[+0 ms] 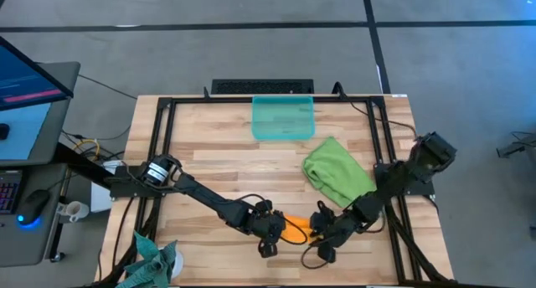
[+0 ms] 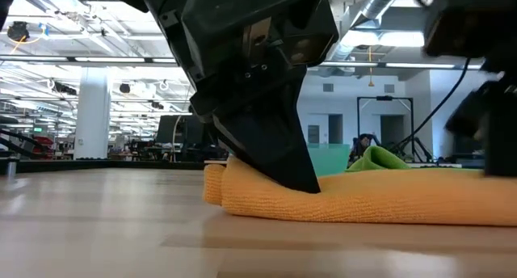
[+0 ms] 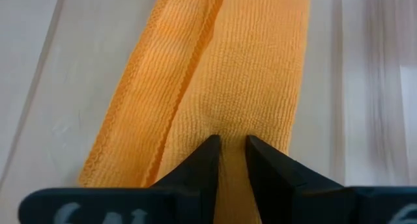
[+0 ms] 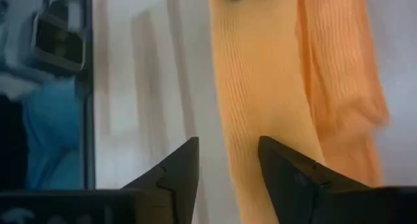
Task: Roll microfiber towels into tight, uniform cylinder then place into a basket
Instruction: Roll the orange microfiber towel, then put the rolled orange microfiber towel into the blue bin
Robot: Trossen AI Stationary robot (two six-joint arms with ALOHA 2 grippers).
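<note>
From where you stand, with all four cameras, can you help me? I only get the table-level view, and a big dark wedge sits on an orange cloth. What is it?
Observer: That is the left gripper, its fingers pinching a fold of the orange towel.
Operator: Is the other arm doing anything?
Observer: The right gripper is at the towel's other end, jaws open, holding nothing.
Operator: What is the green lump behind?
Observer: The green towel, lying crumpled and unrolled on the table.
Operator: And the basket?
Observer: The basket sits at the table's far edge, nothing in it.

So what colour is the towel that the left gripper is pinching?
Bright orange, clearest in the left wrist view, left gripper.
</note>
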